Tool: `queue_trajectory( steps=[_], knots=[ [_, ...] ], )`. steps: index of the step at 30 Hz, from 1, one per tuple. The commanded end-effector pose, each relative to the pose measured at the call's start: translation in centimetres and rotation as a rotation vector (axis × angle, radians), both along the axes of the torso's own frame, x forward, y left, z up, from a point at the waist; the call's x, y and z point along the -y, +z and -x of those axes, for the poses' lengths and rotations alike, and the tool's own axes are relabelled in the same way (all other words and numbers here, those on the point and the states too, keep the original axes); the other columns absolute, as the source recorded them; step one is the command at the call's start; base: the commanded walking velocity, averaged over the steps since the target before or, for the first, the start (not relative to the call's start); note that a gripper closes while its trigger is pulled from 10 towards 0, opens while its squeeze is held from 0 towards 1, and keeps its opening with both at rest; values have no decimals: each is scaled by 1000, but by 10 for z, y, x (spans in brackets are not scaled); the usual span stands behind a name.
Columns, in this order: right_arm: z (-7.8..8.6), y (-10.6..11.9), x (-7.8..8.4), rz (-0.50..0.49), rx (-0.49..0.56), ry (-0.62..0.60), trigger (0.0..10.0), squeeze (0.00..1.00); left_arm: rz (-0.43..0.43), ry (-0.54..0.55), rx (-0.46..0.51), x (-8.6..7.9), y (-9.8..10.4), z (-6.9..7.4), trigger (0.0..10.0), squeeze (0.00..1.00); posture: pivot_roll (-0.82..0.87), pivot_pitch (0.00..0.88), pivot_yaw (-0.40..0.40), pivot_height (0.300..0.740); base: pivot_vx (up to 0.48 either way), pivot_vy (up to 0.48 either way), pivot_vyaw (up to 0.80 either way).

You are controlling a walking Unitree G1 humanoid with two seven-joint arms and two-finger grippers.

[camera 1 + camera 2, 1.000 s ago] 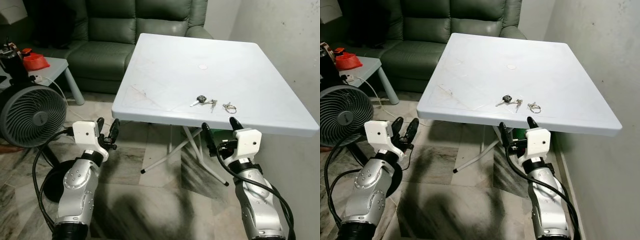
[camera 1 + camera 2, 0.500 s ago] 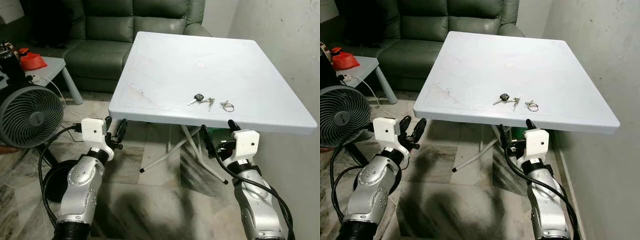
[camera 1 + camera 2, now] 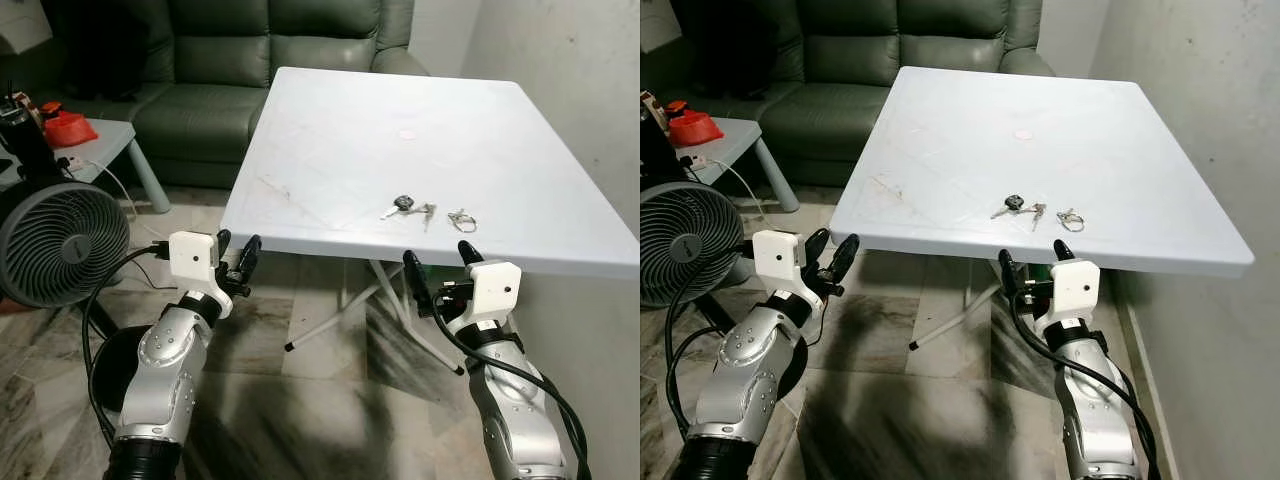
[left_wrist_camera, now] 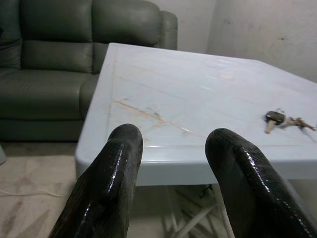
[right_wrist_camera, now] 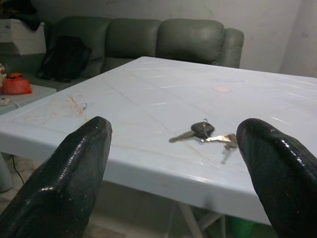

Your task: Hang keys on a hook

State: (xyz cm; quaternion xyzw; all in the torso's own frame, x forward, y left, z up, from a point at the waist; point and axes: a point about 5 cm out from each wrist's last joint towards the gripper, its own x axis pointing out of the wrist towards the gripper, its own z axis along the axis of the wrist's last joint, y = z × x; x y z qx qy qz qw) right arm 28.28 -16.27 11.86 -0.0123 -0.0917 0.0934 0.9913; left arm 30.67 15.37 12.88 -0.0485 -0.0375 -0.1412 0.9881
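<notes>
A bunch of keys (image 3: 412, 207) with a black-headed key and a loose ring (image 3: 460, 218) lies near the front edge of the white folding table (image 3: 330, 150). The right wrist view has the keys (image 5: 205, 133) straight ahead on the tabletop. My right gripper (image 3: 438, 268) is open, held in front of the table edge, higher than the tabletop. My left gripper (image 3: 237, 261) is open too, level with the table's front left corner (image 4: 86, 151). Both grippers hold nothing.
A green sofa (image 3: 240, 60) stands behind the table. A floor fan (image 3: 62, 243) and a small grey side table (image 3: 105, 140) with a red object (image 3: 70, 126) are at the left. A wall (image 3: 580, 90) runs along the right. Table legs (image 3: 340, 315) cross under the top.
The camera has come a little closer to the table. My left gripper has stayed in about the same place. The right gripper holds about the same place.
</notes>
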Motion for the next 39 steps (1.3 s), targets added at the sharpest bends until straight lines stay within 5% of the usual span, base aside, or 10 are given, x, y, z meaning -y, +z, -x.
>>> queue_trajectory(
  steps=[1, 39],
  knots=[
    [0, 4, -1, -3, 11, 5, 10000, 0, -15, -13, 16, 0, 6, -2, 10000, 0, -154, 25, 11, 740, 334, 0, 0],
    [1, 3, -3, 28, 10, 34, 10000, 0, -19, -16, 56, 6, 9, -3, 10000, 0, -157, 7, 5, 740, 318, 0, 0]
  ],
)
